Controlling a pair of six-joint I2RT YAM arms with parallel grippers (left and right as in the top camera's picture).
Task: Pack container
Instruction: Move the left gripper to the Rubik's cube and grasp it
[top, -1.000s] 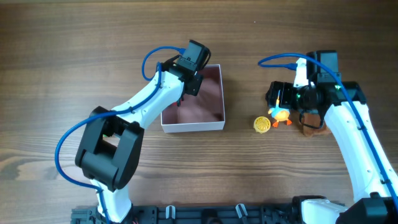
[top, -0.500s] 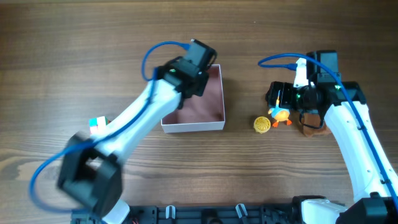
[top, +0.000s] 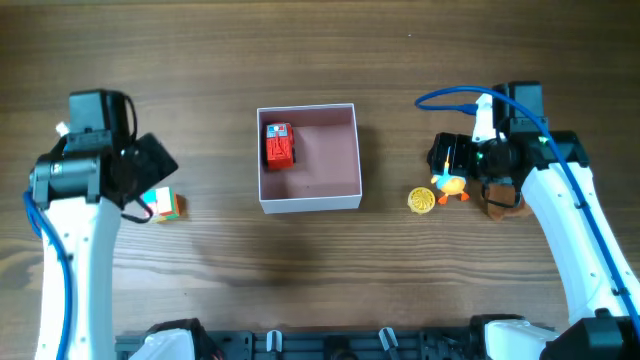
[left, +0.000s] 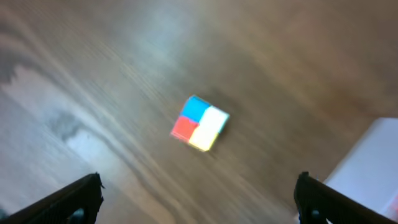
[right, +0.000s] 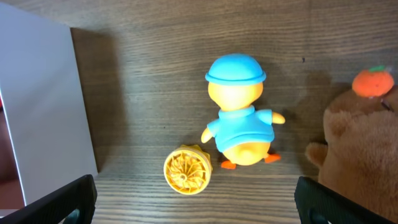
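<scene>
We see the container (top: 310, 203) at the middle of the table (top: 330, 60), sitting flat with its open side up. 1 red toy (top: 278, 145) lies inside it, in the far-left corner, and the rest of the pink floor is bare.

The left gripper (left: 199, 198) is spread wide and holds nothing. It hangs over a small multi-coloured cube (left: 200, 123) on the table, well to the left of the container.

The right gripper (right: 196, 200) is also spread wide and empty, hanging over the toys to the right of the container. Under it are a duck (right: 239, 112) in a blue hat, a yellow round piece (right: 187, 169) just beside the duck's left, and a brown plush (right: 360, 155) with an orange bit on top at the right. None of these 3 touches the container.
</scene>
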